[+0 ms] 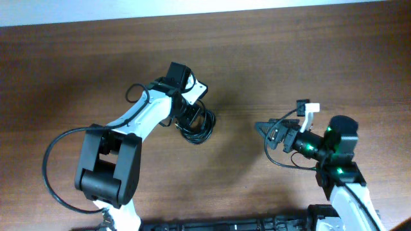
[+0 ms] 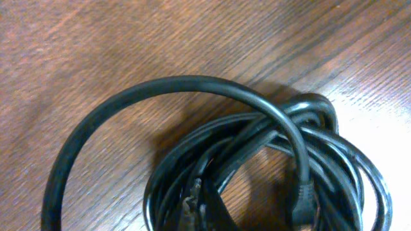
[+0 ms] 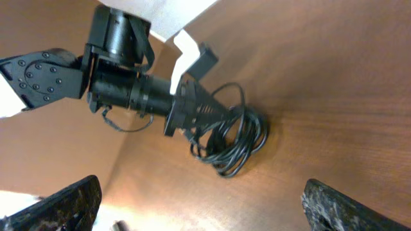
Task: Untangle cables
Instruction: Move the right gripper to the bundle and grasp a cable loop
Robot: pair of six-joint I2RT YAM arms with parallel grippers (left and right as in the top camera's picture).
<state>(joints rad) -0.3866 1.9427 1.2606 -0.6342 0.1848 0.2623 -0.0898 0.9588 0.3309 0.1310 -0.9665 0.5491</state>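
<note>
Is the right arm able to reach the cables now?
Probably yes: bare table lies between the right arm's fingers and the cables. The left arm covers only their far side.

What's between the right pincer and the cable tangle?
Only bare table, seen in the overhead view: nothing lies between the right pincer and the cables.

Brown wood-grain table (image 1: 321, 58), pale strip (image 1: 192, 9) beyond

Brown wooden table (image 1: 64, 77); tangled black cables (image 1: 198, 126) (one heap)
</note>
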